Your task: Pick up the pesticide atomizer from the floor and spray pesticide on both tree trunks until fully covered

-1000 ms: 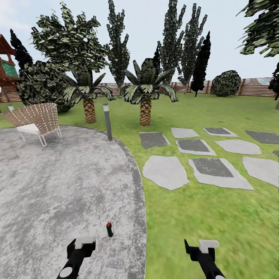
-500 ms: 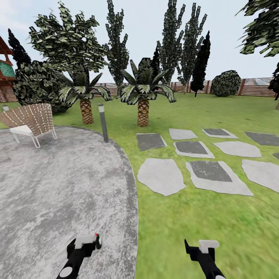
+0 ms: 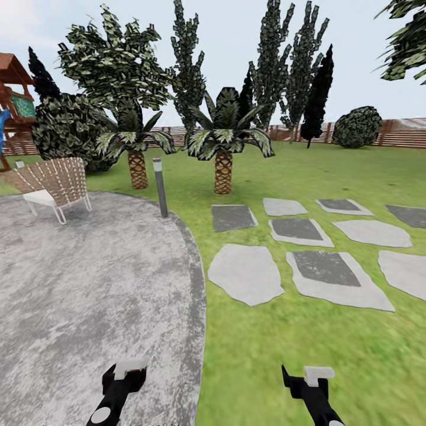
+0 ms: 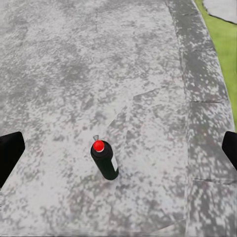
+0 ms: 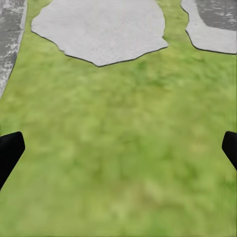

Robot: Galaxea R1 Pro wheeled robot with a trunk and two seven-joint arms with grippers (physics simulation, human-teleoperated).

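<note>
— Atomizer (image 4: 104,160): how many do you see, and where?

— One. It's a dark bottle with a red cap, standing on the grey patio (image 4: 74,74). In your left wrist view it sits between the two fingertips (image 4: 10,153), ahead of them and touching neither.

— Which way does it point?

— Its long axis runs close to upright, cap end up toward your camera, base on the paving. A small grey nozzle shows just beyond the cap.

— And your grippers?

— Two. The left gripper (image 3: 127,371) hangs over the patio with its fingers spread wide and nothing in them. The right gripper (image 3: 313,374) is spread wide as well, over grass, and empty.

— What else can you count?

— Two short palms (image 3: 223,142), one wicker chair (image 3: 54,183), one lamp post (image 3: 160,187), and nine stepping stones (image 3: 245,273) ahead of your right fingers.
</note>
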